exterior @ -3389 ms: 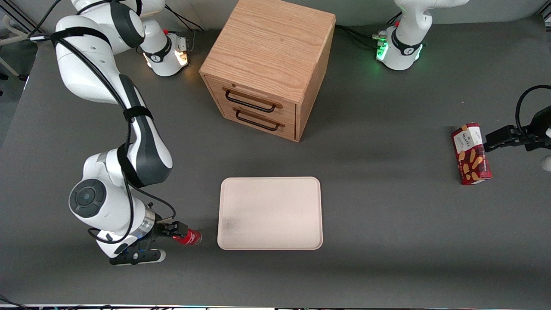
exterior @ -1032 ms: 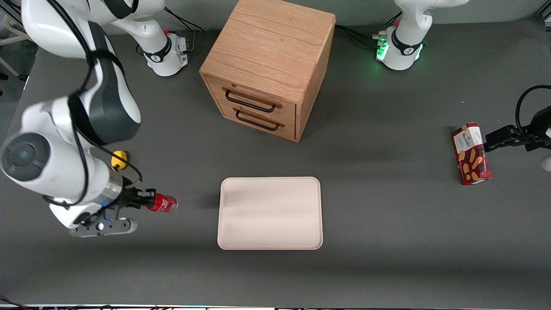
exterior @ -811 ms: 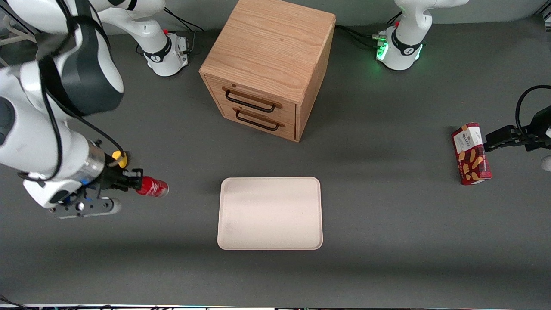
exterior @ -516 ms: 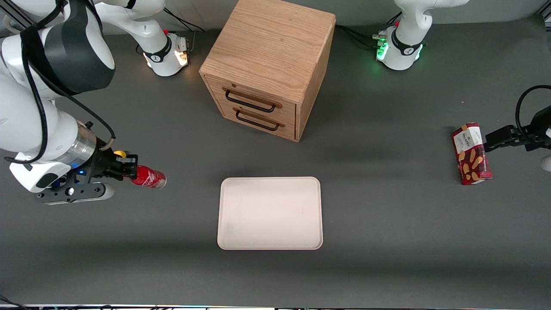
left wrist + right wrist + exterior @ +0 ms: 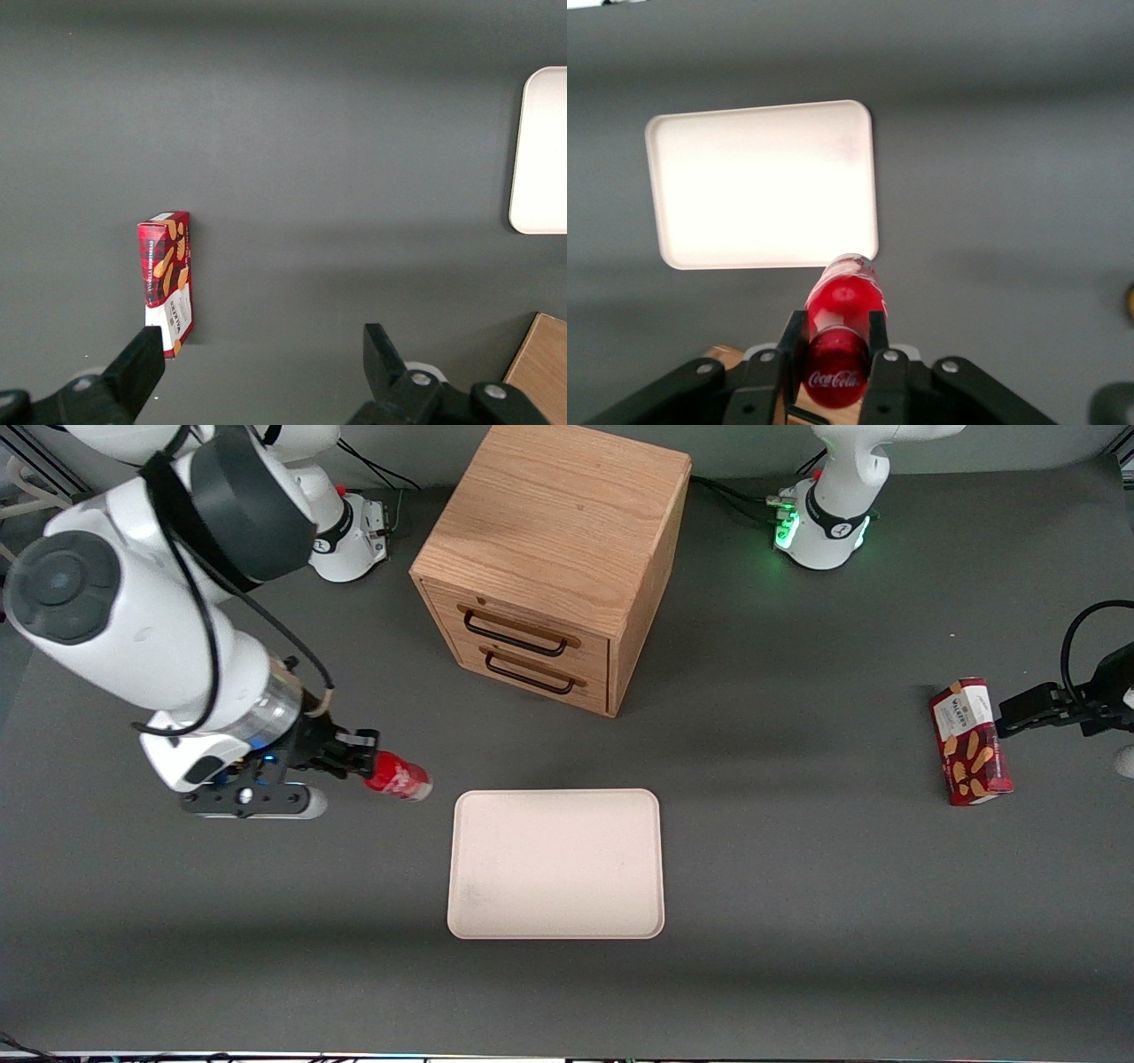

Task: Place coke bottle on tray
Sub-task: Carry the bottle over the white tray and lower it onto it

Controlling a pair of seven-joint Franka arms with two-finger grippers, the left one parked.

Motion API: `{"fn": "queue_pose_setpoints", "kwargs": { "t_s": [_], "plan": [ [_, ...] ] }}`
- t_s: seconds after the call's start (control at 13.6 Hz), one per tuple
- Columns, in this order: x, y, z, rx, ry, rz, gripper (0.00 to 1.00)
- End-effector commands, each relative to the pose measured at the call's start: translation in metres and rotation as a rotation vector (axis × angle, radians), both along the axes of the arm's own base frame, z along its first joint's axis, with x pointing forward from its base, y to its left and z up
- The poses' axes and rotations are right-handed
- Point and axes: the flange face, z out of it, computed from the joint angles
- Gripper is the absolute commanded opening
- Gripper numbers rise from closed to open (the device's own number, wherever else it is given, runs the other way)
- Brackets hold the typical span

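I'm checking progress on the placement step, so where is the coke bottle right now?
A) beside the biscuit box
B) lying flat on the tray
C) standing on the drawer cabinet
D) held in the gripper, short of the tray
D: the gripper is shut on the coke bottle, which hangs over the table near the tray but not yet above it.

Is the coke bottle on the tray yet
Not yet. The gripper holds the coke bottle in the air beside the tray.
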Motion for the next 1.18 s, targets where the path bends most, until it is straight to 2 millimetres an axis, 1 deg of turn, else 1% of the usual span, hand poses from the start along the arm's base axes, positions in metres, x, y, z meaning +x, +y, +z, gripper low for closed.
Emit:
{"fn": "queue_pose_setpoints", "kwargs": {
  "t_s": [0.0, 0.15, 0.22, 0.37, 0.44, 0.59, 0.74, 0.88, 1.03, 1.11],
  "plan": [
    [0.009, 0.021, -0.007, 0.060, -0.012, -0.067, 0.00],
    [0.017, 0.021, -0.024, 0.053, -0.006, -0.071, 0.00],
    [0.021, 0.025, -0.040, 0.026, 0.004, -0.063, 0.00],
    [0.026, 0.044, -0.074, -0.067, -0.030, -0.033, 0.00],
    [0.029, 0.053, -0.090, -0.072, -0.032, -0.030, 0.00],
    [0.038, 0.058, -0.113, -0.057, -0.036, -0.051, 0.00],
    [0.046, 0.059, -0.132, -0.052, -0.042, -0.054, 0.00],
    [0.053, 0.059, -0.156, -0.055, -0.041, -0.056, 0.00],
    [0.066, 0.046, -0.172, -0.076, -0.074, -0.059, 0.00],
    [0.070, 0.044, -0.182, -0.093, -0.086, -0.052, 0.00]
  ]
}}
